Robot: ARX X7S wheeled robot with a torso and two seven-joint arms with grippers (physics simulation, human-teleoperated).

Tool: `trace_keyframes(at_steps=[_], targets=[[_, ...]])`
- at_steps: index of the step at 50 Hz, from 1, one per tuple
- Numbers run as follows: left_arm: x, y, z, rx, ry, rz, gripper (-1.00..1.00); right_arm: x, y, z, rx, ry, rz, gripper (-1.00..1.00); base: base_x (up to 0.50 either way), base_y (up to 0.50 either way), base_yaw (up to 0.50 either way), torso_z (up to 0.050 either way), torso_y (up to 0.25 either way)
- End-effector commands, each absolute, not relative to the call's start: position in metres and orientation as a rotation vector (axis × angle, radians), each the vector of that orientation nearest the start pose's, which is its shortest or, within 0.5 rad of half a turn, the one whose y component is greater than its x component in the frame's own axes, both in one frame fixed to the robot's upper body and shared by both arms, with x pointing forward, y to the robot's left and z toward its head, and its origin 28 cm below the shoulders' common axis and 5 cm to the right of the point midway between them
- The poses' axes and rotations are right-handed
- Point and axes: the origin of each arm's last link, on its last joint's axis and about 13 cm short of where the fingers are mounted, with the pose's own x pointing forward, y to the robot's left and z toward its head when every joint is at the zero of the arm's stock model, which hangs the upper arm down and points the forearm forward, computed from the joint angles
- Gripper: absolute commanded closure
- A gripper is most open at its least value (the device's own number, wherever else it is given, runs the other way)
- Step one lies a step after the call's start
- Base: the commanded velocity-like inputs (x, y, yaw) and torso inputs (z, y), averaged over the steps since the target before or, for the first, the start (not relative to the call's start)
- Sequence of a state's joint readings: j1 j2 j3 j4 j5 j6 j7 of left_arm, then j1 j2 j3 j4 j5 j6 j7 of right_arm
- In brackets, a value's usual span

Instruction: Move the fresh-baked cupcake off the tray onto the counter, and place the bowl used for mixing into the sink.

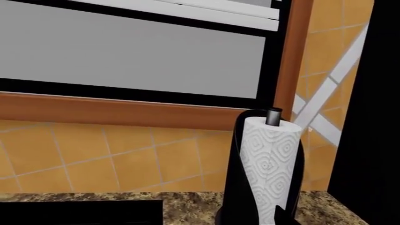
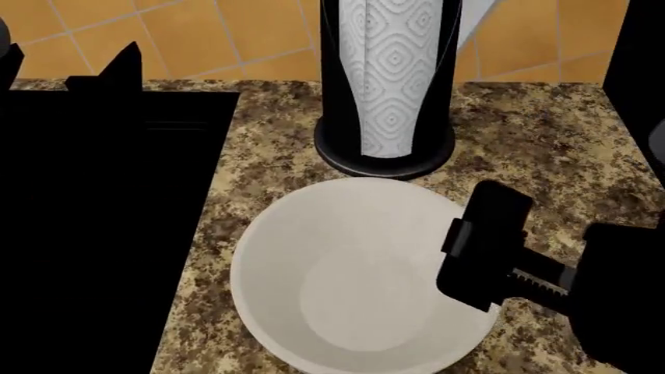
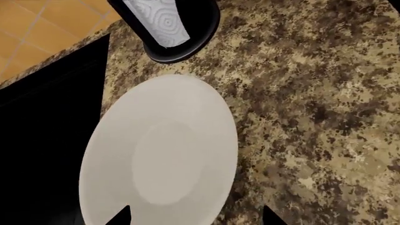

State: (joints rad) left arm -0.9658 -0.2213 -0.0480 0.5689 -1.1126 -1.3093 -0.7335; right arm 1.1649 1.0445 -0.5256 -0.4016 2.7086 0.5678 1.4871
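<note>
The white bowl (image 2: 343, 288) (image 3: 156, 154) sits upright and empty on the granite counter (image 2: 550, 156), just right of the black sink (image 2: 104, 234). My right gripper (image 2: 487, 251) (image 3: 195, 218) hangs over the bowl's right rim. It is open, with one fingertip (image 3: 119, 216) above the bowl's inside and the other above the counter outside the rim. Nothing is held between them. In the left wrist view my left gripper's fingers do not stand out from the black shapes at the frame's edge. The cupcake and the tray are out of view.
A paper-towel roll in a black holder (image 2: 387, 86) (image 1: 269, 168) (image 3: 164, 23) stands just behind the bowl, against the orange tiled wall (image 1: 125, 159). A window (image 1: 137, 51) is above it. A tall black surface (image 2: 639, 54) closes the counter's right end.
</note>
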Motion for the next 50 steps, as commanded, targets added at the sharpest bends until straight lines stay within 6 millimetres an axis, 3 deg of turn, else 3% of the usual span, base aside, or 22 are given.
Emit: trace_keyframes(at_steps=[1, 23, 50], targets=[[0.248, 0.194, 0.286, -0.117, -0.134, -0.167, -1.00, 0.209, -0.159, 0.330, 0.507, 0.764, 0.041, -1.00, 0.00, 0.00, 0.00, 0.000, 0.000], [0.248, 0.194, 0.286, -0.126, -0.132, -0.171, -1.00, 0.246, -0.155, 0.303, 0.568, 0.810, 0.059, -1.00, 0.00, 0.00, 0.00, 0.000, 0.000], [0.248, 0.195, 0.286, -0.125, -0.129, -0.170, -1.00, 0.257, -0.158, 0.277, 0.591, 0.851, 0.034, -1.00, 0.00, 0.00, 0.00, 0.000, 0.000]])
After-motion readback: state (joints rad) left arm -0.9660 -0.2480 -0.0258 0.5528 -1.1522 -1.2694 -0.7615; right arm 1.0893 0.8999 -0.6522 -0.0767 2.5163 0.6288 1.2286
